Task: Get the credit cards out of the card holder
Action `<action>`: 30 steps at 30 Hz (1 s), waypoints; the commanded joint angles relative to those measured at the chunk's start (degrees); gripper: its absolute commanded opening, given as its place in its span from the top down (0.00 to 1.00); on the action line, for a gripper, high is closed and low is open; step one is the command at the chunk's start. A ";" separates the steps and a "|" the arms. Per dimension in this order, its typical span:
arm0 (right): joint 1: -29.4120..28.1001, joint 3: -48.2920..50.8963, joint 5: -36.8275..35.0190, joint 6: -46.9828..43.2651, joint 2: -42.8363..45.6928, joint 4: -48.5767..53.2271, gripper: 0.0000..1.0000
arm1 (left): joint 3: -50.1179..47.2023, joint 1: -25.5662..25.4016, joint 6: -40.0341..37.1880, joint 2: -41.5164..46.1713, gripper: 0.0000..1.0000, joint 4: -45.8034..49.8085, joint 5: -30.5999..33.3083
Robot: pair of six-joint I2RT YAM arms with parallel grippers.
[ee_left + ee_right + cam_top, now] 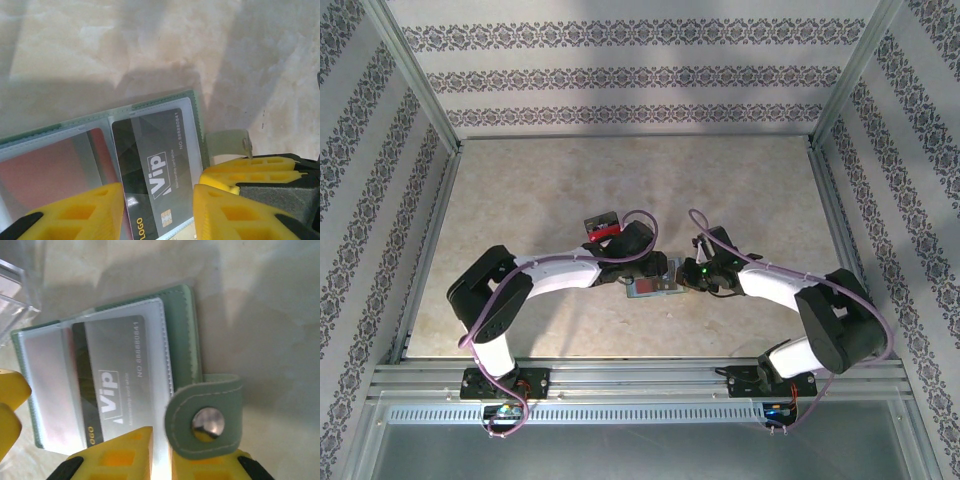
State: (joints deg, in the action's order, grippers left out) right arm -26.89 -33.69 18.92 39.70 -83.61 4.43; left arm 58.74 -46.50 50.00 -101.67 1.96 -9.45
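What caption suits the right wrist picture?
Open teal card holder, grey VIP card in its clear sleeve, snap strap by yellow fingers.

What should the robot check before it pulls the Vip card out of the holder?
1. Holder lying open: ok.
2. Vip card face up and easy to see: ok.
3. Left tool open around the card's end: ok.
4. Right tool pinning the strap: not ok.
5. Red card out of the holder: not ok.
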 commanded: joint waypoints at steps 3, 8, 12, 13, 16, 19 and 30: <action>-0.50 -0.78 -1.85 -1.38 -2.38 0.41 0.86 | 1.46 -0.06 1.11 -2.23 0.51 -0.25 -1.91; -0.75 -0.63 -2.21 -1.47 -3.46 0.50 0.87 | 2.19 -0.13 1.86 -4.20 0.50 -2.22 -3.71; -1.05 -0.58 -2.31 -1.47 -3.75 0.41 0.88 | 2.75 -0.08 2.49 -5.55 0.49 -3.20 -4.56; -1.05 -0.67 -2.31 -1.47 -3.83 0.41 0.88 | 2.78 -0.08 2.56 -5.83 0.49 -3.46 -4.78; -1.18 -0.67 -2.31 -1.47 -3.75 0.41 0.88 | 2.61 -0.08 3.00 -6.32 0.49 -4.47 -5.32; -1.28 -0.76 -2.44 -1.47 -3.66 0.41 0.88 | 2.01 -0.08 3.09 -5.99 0.49 -5.44 -5.41; -1.32 -0.34 -2.72 -1.03 -3.16 0.58 0.88 | -1.52 0.18 4.14 -4.24 0.69 -10.62 -5.14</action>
State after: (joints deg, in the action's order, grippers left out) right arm -27.29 -34.13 18.68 39.05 -85.82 3.36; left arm 58.04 -46.39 53.28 -106.45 -4.49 -13.28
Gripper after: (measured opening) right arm 0.123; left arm 0.312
